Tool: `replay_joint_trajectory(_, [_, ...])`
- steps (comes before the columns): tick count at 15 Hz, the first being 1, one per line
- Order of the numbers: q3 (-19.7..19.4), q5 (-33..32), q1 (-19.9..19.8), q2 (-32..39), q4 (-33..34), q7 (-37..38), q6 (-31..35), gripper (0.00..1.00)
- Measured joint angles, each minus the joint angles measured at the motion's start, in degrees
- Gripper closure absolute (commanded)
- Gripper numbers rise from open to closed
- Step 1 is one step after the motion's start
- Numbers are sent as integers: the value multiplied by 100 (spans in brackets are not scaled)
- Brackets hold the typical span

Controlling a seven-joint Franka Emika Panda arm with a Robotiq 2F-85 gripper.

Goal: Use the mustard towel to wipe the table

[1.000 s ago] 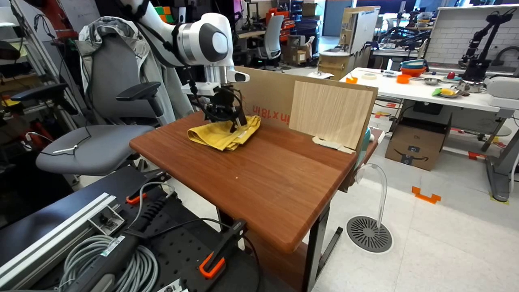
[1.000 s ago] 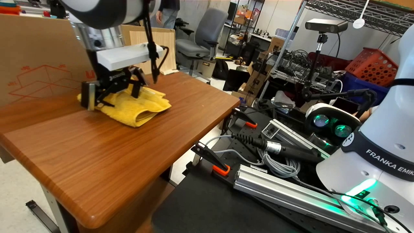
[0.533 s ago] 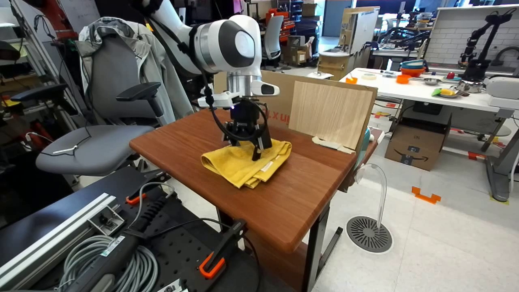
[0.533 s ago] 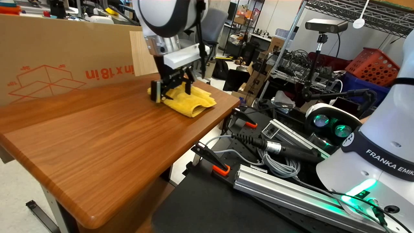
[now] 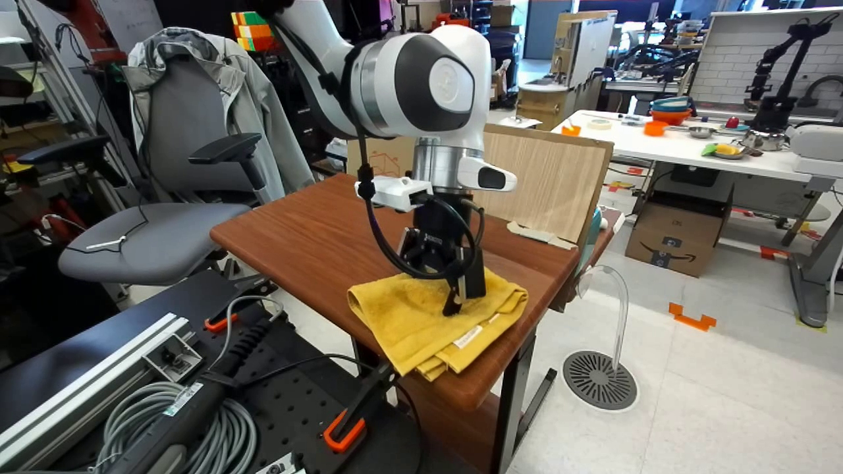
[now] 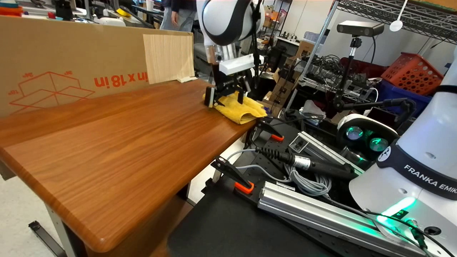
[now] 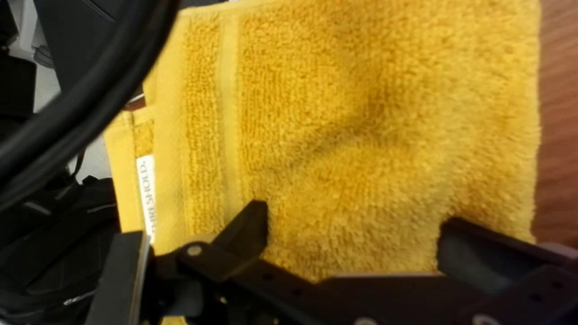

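Pincer is spread wide against the mustard towel, nothing pinched that I can see. Towel hides the surface underneath, and the tag is partly covered.

In an exterior view the floor is nicely bright on the right while the left edge goes murky, and a green light looks almost blown out on the robot base. Wrist view's rougher: the cable is a soft dark smear, but the mustard towel is decently sharp, with gentle shading in its creases.
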Motion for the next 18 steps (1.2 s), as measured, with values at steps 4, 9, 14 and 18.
replay_joint_trajectory(4, [-9,117,-316,19,36,104,106,0])
replay_joint_trajectory(9, [-70,187,-358,159,269,563,235,0])
replay_joint_trajectory(14, [-209,241,-330,477,762,1336,575,0])
replay_joint_trajectory(18, [-145,452,-324,659,1086,1530,633,0])
